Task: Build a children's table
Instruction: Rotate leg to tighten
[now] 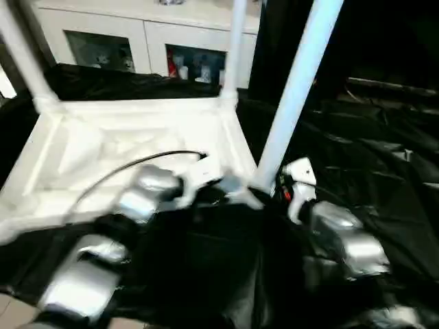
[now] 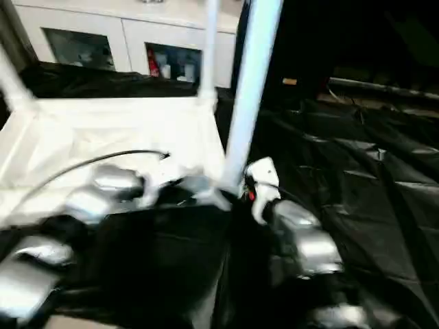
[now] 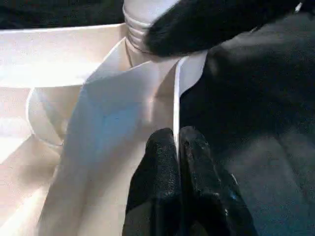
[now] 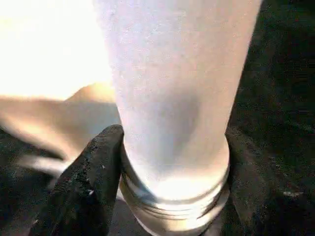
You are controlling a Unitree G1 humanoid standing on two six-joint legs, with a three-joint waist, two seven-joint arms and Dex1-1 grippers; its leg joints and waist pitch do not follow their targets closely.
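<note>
Black sheet (image 1: pixel 384 171); left gripper (image 3: pixel 176 147) pinching tabletop (image 1: pixel 103 157) rim, right gripper (image 4: pixel 172 196) around leg (image 1: pixel 295 89)

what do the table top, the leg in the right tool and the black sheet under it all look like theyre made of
Table top: looks like moulded white plastic, smooth with a slight sheen, raised ribs and a thin rim.
Leg: likely the same white plastic, a round tube with ridged rings at its collar; the right tool sits around it.
Black sheet: probably thin plastic film or coated cloth, glossy and creased.
</note>
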